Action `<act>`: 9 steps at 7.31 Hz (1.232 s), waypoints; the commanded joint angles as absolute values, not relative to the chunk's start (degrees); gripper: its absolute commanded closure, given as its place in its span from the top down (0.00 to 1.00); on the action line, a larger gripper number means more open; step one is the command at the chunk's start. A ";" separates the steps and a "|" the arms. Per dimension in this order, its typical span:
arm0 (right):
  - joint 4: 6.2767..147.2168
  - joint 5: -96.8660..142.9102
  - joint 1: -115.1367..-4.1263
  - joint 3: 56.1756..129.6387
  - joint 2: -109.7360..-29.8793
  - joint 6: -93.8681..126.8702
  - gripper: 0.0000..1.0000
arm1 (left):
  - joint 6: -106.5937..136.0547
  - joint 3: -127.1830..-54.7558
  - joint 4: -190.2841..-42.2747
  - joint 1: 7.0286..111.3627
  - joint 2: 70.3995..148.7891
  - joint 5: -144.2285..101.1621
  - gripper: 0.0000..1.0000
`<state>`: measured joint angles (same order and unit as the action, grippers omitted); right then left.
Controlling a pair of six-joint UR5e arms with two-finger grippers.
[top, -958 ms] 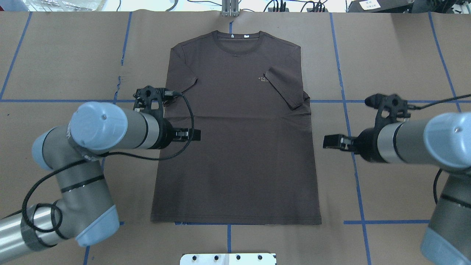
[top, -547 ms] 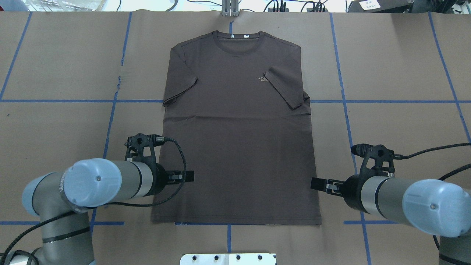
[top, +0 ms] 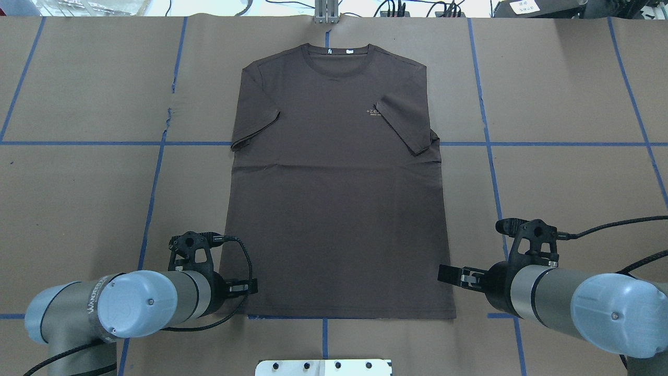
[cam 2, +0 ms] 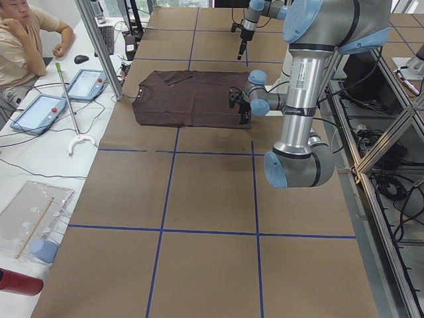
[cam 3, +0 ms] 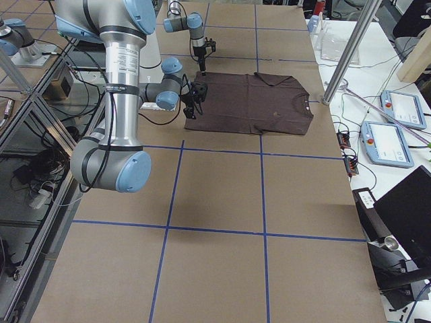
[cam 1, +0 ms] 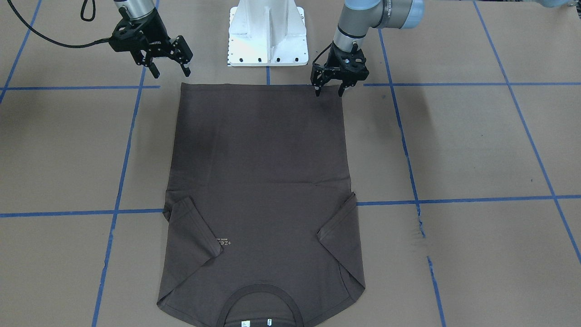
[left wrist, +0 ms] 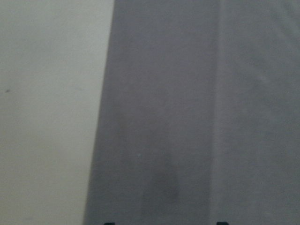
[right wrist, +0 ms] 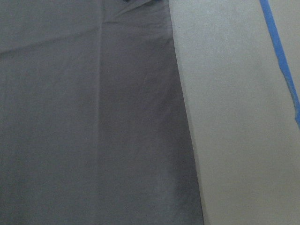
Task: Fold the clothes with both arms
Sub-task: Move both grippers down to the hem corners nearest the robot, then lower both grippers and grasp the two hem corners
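The brown-paper table (top: 574, 78), gridded with blue tape, carries a dark brown T-shirt (top: 334, 209) lying flat, front up, collar away from the robot, both sleeves turned in over the chest. The left arm (top: 135, 303) and right arm (top: 574, 303) reach in at the hem end. The left gripper (cam 1: 328, 91) is low over its hem corner, fingers spread. The right gripper (cam 1: 169, 70) hangs higher by the opposite side edge, also spread. A pale chest logo (top: 373, 113) and white neck tags (top: 340, 51) show.
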<state>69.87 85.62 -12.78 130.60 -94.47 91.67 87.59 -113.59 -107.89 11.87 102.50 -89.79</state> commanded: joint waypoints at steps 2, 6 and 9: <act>69.87 85.61 -12.74 130.69 -94.48 91.67 0.98 | 87.80 -114.78 -107.67 10.55 99.76 -89.74 0.78; 69.87 85.52 -12.74 130.87 -94.48 91.67 0.98 | 87.89 -114.87 -107.58 8.79 99.40 -89.74 0.69; 69.87 85.52 -12.74 130.96 -94.48 91.67 0.98 | 87.89 -114.87 -107.58 8.61 99.40 -89.74 0.55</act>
